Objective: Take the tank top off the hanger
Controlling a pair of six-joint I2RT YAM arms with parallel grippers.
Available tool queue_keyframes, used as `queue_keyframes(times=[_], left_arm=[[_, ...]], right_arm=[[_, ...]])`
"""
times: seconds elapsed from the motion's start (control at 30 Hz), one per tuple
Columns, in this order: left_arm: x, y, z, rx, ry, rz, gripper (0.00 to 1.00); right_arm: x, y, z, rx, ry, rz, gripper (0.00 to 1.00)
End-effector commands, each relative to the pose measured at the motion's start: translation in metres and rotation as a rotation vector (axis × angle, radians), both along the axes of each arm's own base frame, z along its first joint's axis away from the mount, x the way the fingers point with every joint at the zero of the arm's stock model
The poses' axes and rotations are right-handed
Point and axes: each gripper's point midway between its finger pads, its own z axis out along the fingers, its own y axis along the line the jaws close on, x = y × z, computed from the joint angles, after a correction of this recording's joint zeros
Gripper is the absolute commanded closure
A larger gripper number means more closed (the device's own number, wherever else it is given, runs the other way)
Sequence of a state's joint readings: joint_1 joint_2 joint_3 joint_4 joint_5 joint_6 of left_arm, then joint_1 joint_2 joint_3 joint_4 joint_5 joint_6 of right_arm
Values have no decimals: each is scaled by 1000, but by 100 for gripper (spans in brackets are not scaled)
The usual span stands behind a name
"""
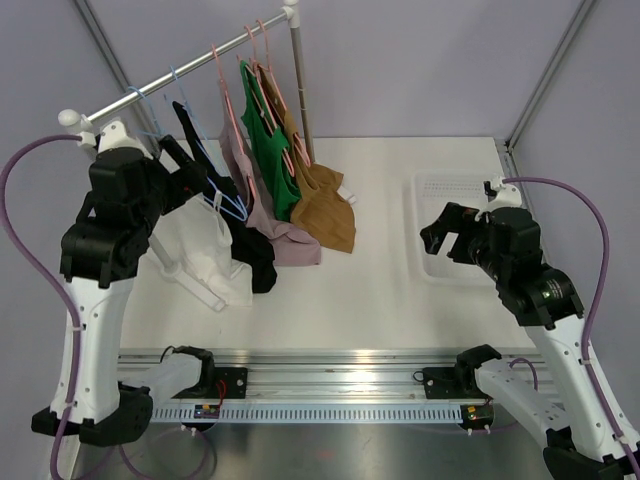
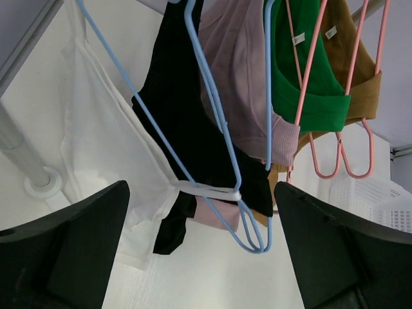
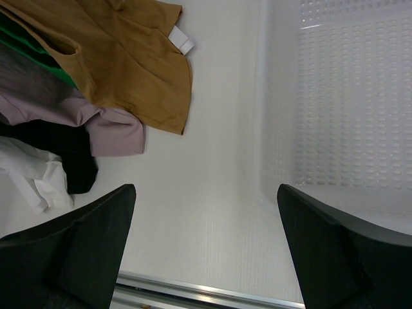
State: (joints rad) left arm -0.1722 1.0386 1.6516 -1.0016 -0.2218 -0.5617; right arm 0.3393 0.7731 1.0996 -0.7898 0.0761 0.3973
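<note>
From above, the left tool (image 1: 205,178) sits raised at the left end of the rail (image 1: 190,65), close against the row of hanging tops. The white tank top (image 1: 205,250), which I take for the target, hangs just below it, long axis straight down, its hem reaching the surface (image 1: 400,290). The left arm is plainly nearer. Its wrist camera shows the jaws spread wide and empty, with the blue hangers (image 2: 267,96) dead ahead. The right wrist camera shows the right tool (image 3: 206,190) equally wide beside the basket (image 3: 347,96), well apart.
</note>
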Motion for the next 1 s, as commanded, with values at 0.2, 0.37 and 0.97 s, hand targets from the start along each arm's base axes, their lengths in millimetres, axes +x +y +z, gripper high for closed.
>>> queue_keyframes(times=[0.2, 0.37, 0.97], left_arm=[[40, 23, -10, 136, 22, 252, 27], [51, 24, -19, 176, 23, 289, 51], [41, 33, 10, 182, -31, 400, 100]], right_arm=[[0, 9, 2, 29, -24, 44, 1], [-2, 10, 1, 23, -21, 53, 1], [-2, 14, -3, 29, -14, 74, 0]])
